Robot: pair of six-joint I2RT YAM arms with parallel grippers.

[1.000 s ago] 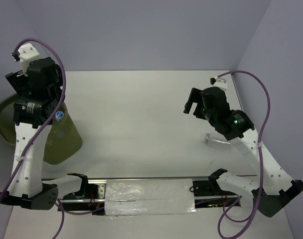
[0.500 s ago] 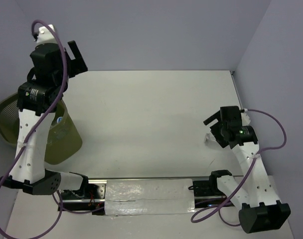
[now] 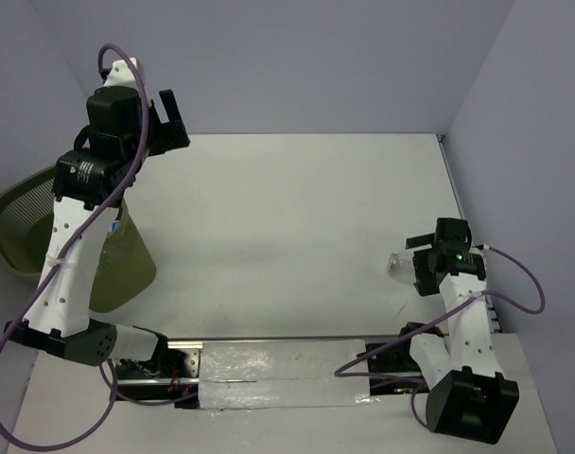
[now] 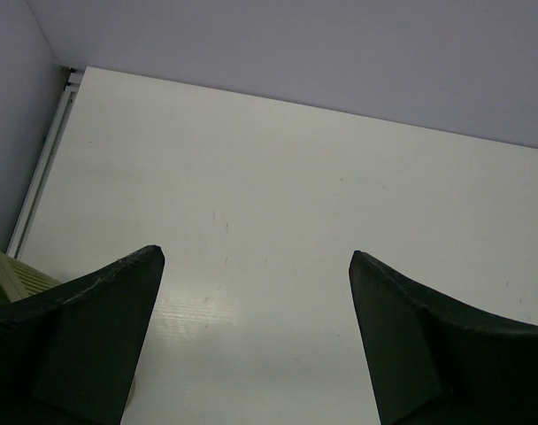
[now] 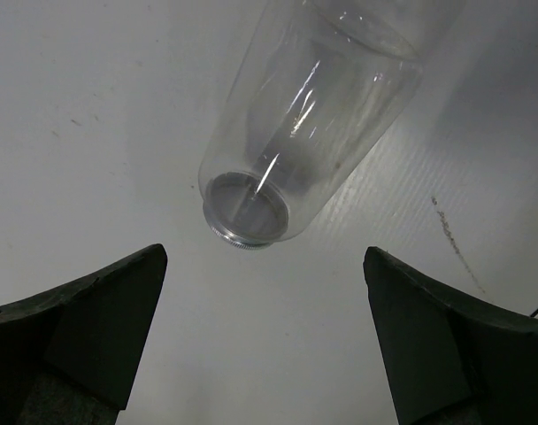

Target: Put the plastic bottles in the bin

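Currently, right end effector (image 5: 265, 255) stands wide; clear bottle (image 5: 322, 115) lies just ahead on worktop (image 3: 287, 208). Left end effector (image 4: 256, 257) wide, bin (image 3: 13, 232) to its left.

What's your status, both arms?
Left gripper open, empty, raised near bin. Right gripper open, over lying bottle. Nothing blocking it.

Desk: a white, matt board (image 3: 287, 218) that met pale lilac walls at the back and at both sides.
Plastic bottle: one clear plastic bottle (image 5: 313, 115) lay on its side on the desk near the right edge.
Marks: a thin dark scratch (image 5: 450, 235) showed just beside the bottle.
Near edge: a strip of silvery tape (image 3: 283, 374) ran along it.
Left edge: the olive bin (image 3: 131, 270) overlapped it; whether it rested on the desk could not be told.
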